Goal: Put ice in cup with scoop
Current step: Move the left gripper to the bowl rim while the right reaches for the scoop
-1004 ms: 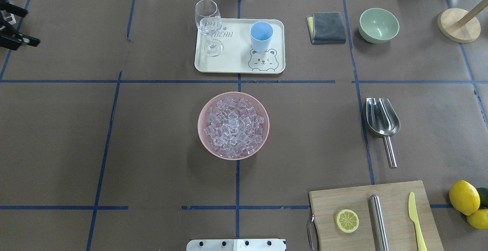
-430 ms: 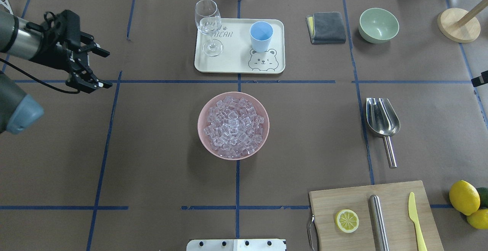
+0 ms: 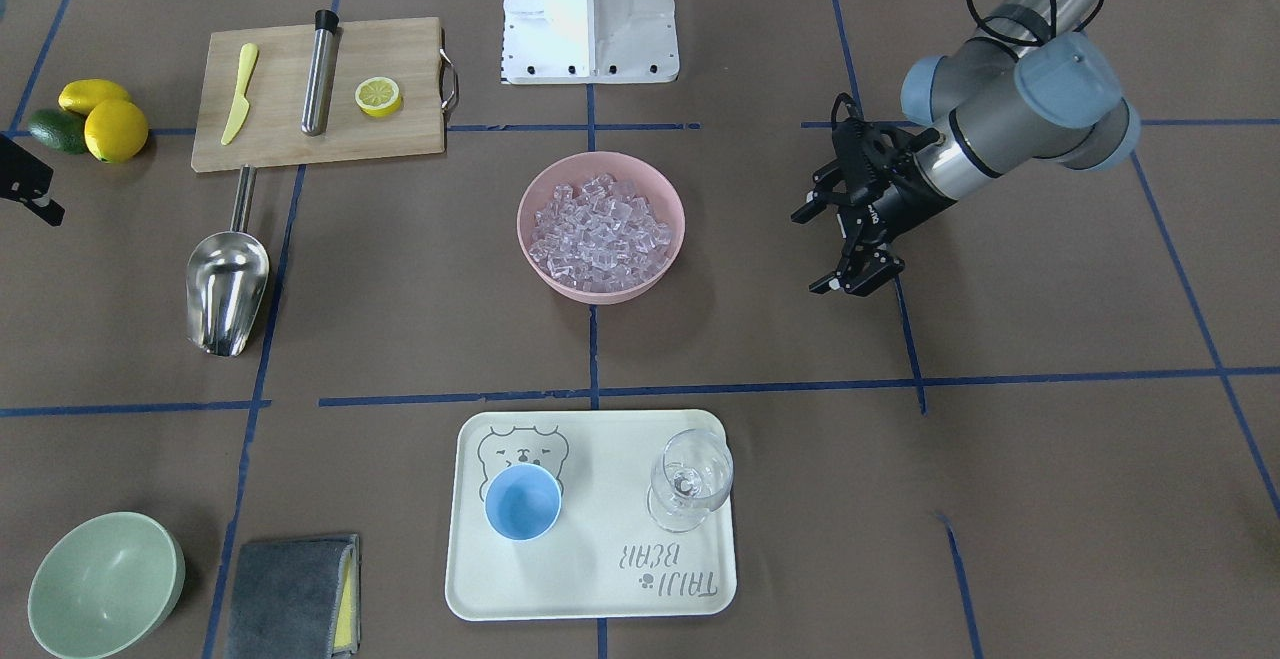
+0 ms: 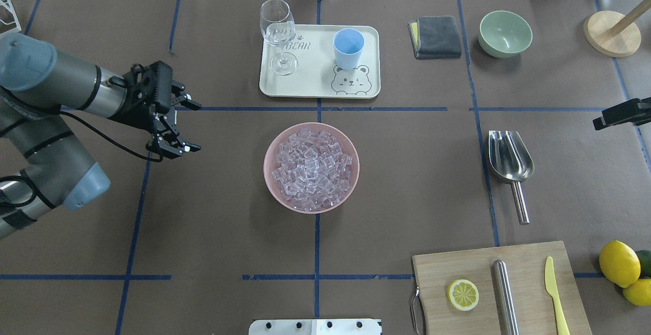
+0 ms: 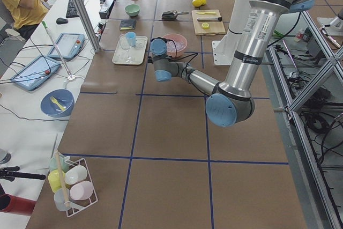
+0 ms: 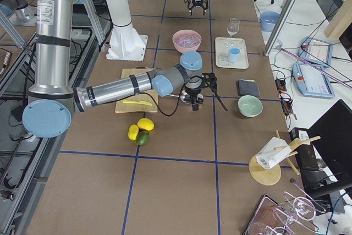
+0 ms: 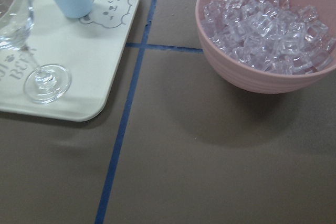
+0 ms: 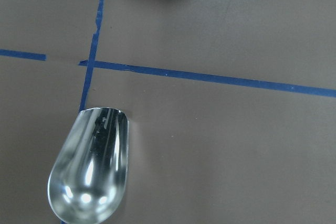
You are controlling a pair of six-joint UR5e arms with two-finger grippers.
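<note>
The step in hand looks like fetching the scoop (image 4: 510, 161), which lies flat, well to the robot's right of the pink bowl (image 4: 265, 168), trough pointing away from the robot. The right gripper (image 4: 618, 115) hangs beyond the scoop from the bowl. Its fingers are spread wide. A good pick would straddle the thin handle (image 4: 520, 203) crosswise, come low to the table and close near the trough end, so the scoop does not swing when loaded. The left gripper (image 4: 197, 126) hovers to the bowl's left, fingers spread wide and empty. It may be meant to steady the bowl.

The ice (image 4: 311, 168) fills the bowl, too many cubes to count. Behind the bowl is one tray (image 4: 315, 83) with one cup (image 4: 348, 48) and one glass (image 4: 278, 35). There is also one scoop, one green bowl (image 4: 505, 34), one cloth (image 4: 437, 36), one board (image 4: 457, 264) and two whole lemons (image 4: 619, 264).
</note>
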